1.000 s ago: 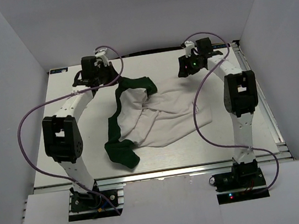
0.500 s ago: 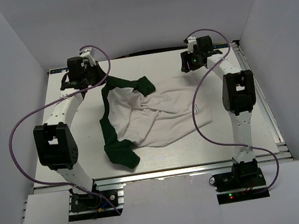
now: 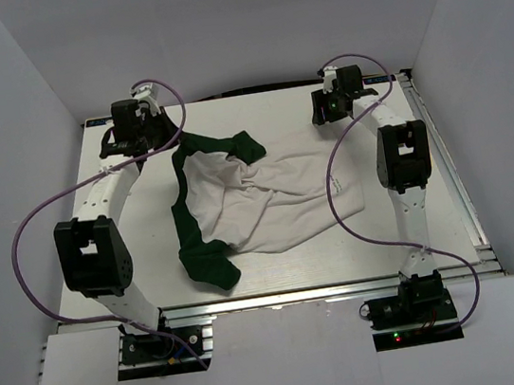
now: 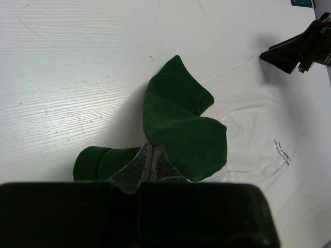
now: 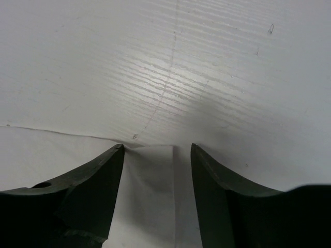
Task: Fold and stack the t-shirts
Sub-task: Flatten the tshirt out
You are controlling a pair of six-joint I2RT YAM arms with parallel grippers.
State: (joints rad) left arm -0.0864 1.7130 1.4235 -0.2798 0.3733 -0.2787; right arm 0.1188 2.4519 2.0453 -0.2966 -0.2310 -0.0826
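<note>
T-shirt (image 3: 268,205) lies crumpled mid-table (image 3: 275,113), white body spread toward the right side, not folded. One dark green sleeve (image 3: 212,266) is bunched at the near-left edge of the pile. Green trim runs up the left side of the cloth toward the far-left corner.

Left gripper (image 3: 171,139) sits at the far left of the table, just beside the upper-left end of the shirt. In the left wrist view its fingers (image 4: 142,160) are pressed together with green fabric pinched at the tips. The green cloth (image 4: 181,124) fans out from that pinch in a raised fold, and white fabric lies past it. Small dark lettering (image 4: 282,152) shows on the white part, too small to read.

Right gripper (image 3: 322,111) is at the far right, past the far-right edge of the shirt. In the right wrist view its jaws are spread wide with nothing clamped. A strip of white cloth (image 5: 150,196) shows in the gap between the two fingers, with its edge near the tips. Cannot tell whether the fingers touch that cloth. Bare tabletop fills the view beyond the tips. The right gripper also appears in the upper right corner of the left wrist view, well apart from the green fold.

Purple cables (image 3: 25,244) loop off both arms.
</note>
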